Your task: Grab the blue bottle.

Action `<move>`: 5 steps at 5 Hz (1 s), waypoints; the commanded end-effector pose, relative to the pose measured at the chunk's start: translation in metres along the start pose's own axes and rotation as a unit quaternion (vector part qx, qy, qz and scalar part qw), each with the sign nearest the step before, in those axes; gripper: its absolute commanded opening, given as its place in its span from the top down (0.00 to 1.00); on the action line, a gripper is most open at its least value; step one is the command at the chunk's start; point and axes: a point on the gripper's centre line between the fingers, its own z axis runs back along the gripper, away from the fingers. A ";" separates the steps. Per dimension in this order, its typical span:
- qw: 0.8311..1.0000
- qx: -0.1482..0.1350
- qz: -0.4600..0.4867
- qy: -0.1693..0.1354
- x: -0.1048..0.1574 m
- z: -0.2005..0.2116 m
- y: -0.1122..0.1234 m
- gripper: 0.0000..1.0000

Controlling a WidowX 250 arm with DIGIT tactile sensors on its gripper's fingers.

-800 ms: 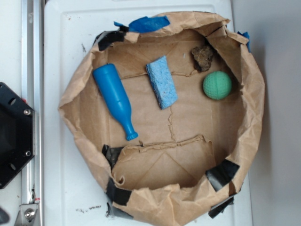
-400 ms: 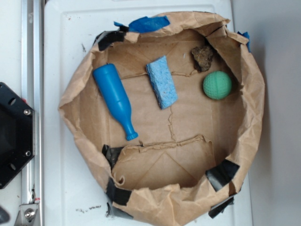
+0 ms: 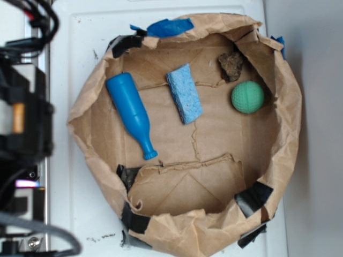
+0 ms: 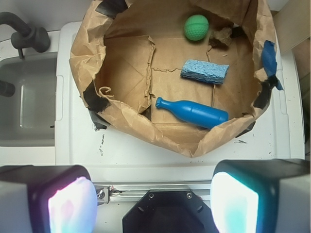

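The blue bottle (image 3: pixel 131 113) lies on its side at the left of the floor of a torn-open brown paper bag (image 3: pixel 86 101), its narrow neck pointing toward the near wall. In the wrist view the blue bottle (image 4: pixel 194 112) lies just behind the bag's (image 4: pixel 160 136) near wall, neck to the left. My gripper (image 4: pixel 153 204) is open, its two glowing pads wide apart with nothing between them, outside the bag over the black base. The arm (image 3: pixel 27 123) shows as a dark blur at the left edge, well left of the bottle.
In the bag also lie a pale blue sponge (image 3: pixel 184 93), a green ball (image 3: pixel 247 97) and a brown lump (image 3: pixel 231 65). Blue tape (image 3: pixel 169 27) marks the far rim. A sink (image 4: pixel 29 97) sits beside the white top; a black base plate (image 4: pixel 167 213) lies under the gripper.
The arm has come into the exterior view along the left edge, covering the black base. The bottle and the other things in the bag have not moved.
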 end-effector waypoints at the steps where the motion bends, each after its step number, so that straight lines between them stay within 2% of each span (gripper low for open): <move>1: 1.000 0.000 0.015 -0.015 0.006 0.008 0.003 0.00; 2: 1.000 0.000 0.015 -0.015 0.006 0.008 0.003 0.00; 3: 1.000 -0.002 -0.014 -0.011 0.025 -0.002 0.008 0.00; 4: 0.998 -0.026 -0.049 0.000 0.043 -0.007 0.013 0.00; 5: 0.994 -0.014 -0.105 -0.006 0.058 -0.011 0.018 0.00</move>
